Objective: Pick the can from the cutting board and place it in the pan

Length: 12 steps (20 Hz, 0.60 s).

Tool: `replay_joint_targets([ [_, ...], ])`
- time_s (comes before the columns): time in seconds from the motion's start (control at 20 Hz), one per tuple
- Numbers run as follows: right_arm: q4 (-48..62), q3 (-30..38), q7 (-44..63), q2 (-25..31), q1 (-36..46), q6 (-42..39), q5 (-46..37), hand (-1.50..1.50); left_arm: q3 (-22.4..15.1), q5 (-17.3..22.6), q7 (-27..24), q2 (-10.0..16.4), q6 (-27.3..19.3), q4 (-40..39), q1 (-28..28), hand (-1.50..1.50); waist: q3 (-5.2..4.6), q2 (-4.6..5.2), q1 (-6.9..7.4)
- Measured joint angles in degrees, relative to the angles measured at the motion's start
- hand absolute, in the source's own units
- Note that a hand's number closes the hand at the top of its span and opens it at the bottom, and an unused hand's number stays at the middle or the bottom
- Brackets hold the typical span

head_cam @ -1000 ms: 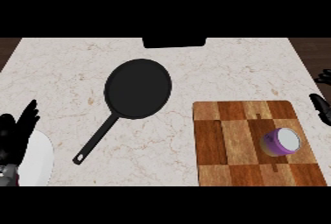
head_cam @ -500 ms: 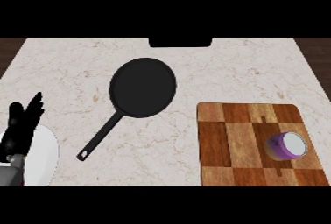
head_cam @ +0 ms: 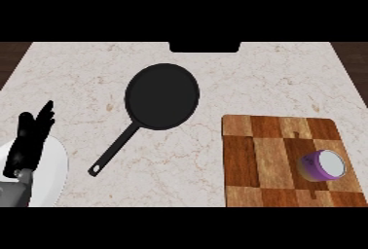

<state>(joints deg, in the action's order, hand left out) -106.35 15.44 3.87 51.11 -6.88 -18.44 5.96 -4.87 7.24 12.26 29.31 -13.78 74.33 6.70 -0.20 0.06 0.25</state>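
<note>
A purple can [head_cam: 322,165] with a pale top lies on the wooden cutting board [head_cam: 265,160] at the lower right, near the board's right edge. The black pan [head_cam: 161,96] sits on the marble counter at centre, its long handle [head_cam: 115,151] pointing down and to the left. My left hand [head_cam: 28,141] shows at the left edge, fingers straight and pointing up, holding nothing, far from the can and the pan. My right hand is out of sight.
A white plate [head_cam: 52,170] lies at the lower left, partly under my left hand and forearm. A dark object [head_cam: 204,46] sits at the counter's far edge, at centre.
The right hand, seen at the right edge a second ago, has left the view. The left hand has drawn together and shifted right. The whole scene has slid slightly right and turned a little.
</note>
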Motion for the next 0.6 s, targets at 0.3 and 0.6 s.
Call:
replay_joint_targets([
  [0.3, -4.0, -7.0, 12.2, 5.7, 4.1, -4.4, -5.2, -1.5, 0.6, -0.4, 0.3, 0.0, 0.9, -1.4, 1.8, 0.0, 0.06, 0.12, 0.44],
  [0.6, -6.2, -16.2, 19.8, 3.6, 6.1, -6.9, -12.5, -1.5, 2.0, -1.0, -0.4, -0.3, 2.0, -2.3, 1.8, 0.0, 0.13, 0.06, 0.34],
])
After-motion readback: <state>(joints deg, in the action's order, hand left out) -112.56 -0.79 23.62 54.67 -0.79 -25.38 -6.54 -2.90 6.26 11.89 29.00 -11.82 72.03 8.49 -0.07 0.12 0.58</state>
